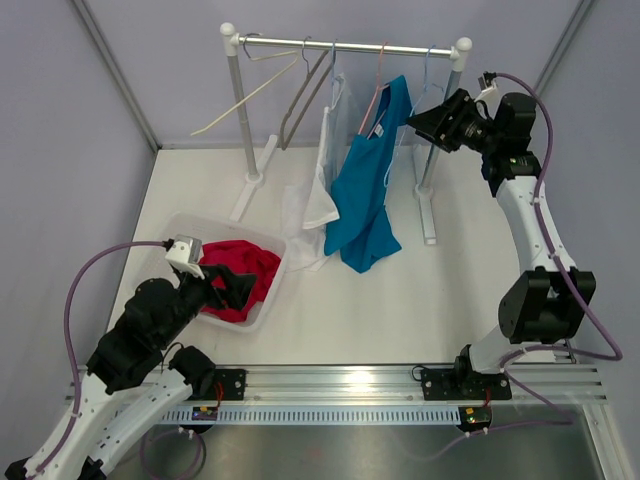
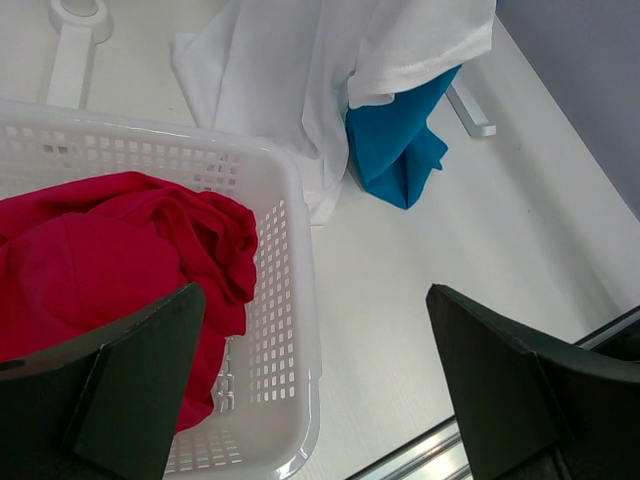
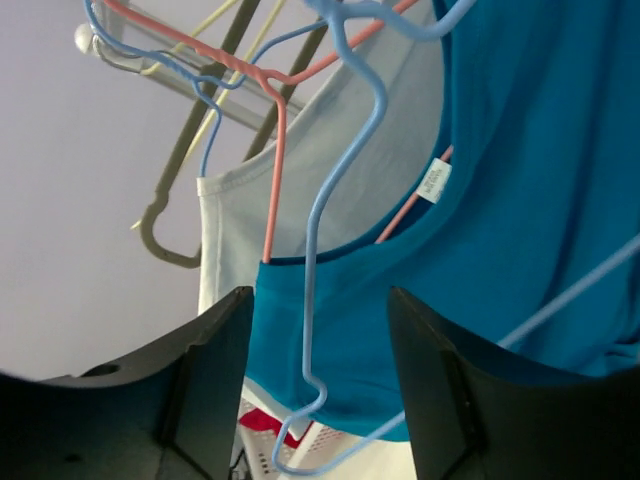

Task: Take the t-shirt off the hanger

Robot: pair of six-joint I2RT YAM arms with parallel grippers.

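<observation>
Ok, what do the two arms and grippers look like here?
Both arms pair black joint housings with white links. A lavender cable loops along the left arm and another along the right arm. The left gripper and right gripper have broad, flat black fingers; a white camera box sits on the left wrist.

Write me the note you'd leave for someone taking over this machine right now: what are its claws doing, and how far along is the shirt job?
Left gripper: open, empty, above the edge of the basket.
Right gripper: open, up by the rail, facing the blue t-shirt. A light blue hanger wire shows between its fingers, not clamped.
Done: a red shirt lies in the basket.
Left: the blue t-shirt hangs on the pink hanger; a white shirt hangs beside it.
</observation>
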